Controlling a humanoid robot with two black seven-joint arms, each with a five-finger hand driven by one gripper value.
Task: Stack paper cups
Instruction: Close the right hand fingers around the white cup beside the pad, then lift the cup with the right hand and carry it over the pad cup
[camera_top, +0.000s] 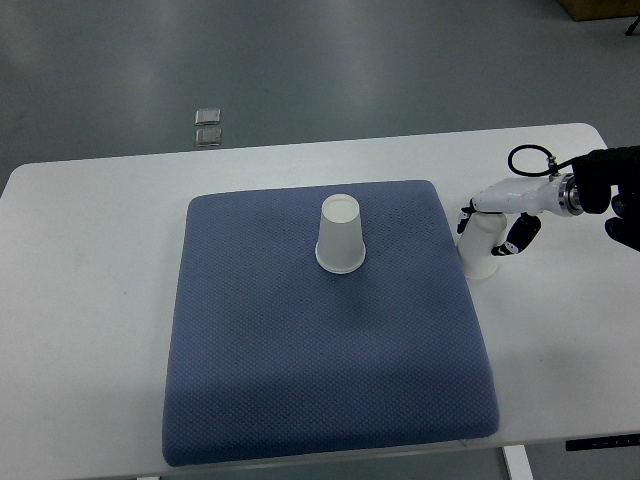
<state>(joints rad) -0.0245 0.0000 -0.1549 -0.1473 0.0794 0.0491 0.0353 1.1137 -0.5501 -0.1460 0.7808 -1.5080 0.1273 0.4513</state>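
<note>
Two paper cups are pictured: one cup (339, 236) stands upside down on the blue mat (300, 380), another cup (481, 248) is clamped by the right hand (497, 222) on the worktop (90, 300); squared alignment is advised.

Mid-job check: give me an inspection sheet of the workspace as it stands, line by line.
Surface: white table with a blue mat lying across its middle.
Job's things: one paper cup upside down on the mat's far half; a second cup off the mat's right edge, on the table.
Clutter: nothing seen on the table.
Hands: right hand wrapped around the second cup, fingers on both sides; left hand not in view.
Cables: a black cable loop above the right wrist.
Surroundings: grey floor; two small metal plates on it beyond the table's far edge; a brown object at the top right corner.
</note>
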